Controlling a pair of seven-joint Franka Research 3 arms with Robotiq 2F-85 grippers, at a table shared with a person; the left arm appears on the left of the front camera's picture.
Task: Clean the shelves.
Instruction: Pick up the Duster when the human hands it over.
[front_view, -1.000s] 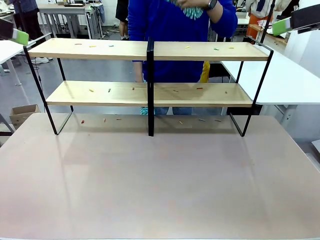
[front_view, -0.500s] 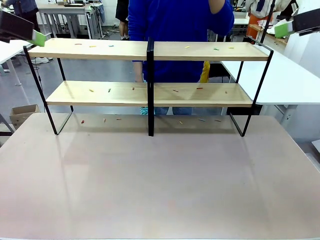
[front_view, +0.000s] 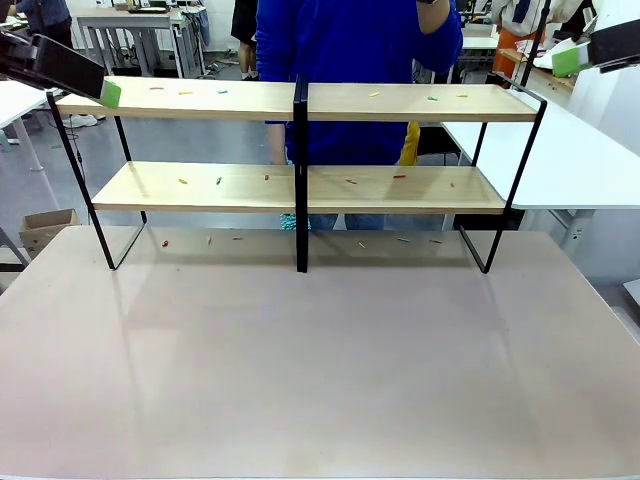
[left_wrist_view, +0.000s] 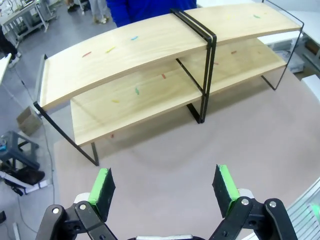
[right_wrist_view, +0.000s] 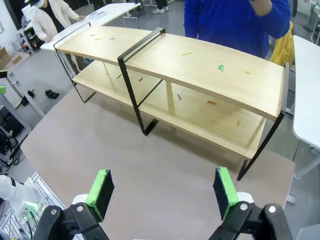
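Light-wood shelves (front_view: 400, 102) in a thin black metal frame are standing ahead of and below our left gripper (left_wrist_view: 165, 187) and right gripper (right_wrist_view: 162, 187), both released and empty; sweeping carelessly, we are risking scattering the small coloured scraps (front_view: 219, 181).

Bright, even indoor light, faint sheen on the table (front_view: 320, 380), fisheye bowing of the shelves (left_wrist_view: 150, 50) in both wrist views
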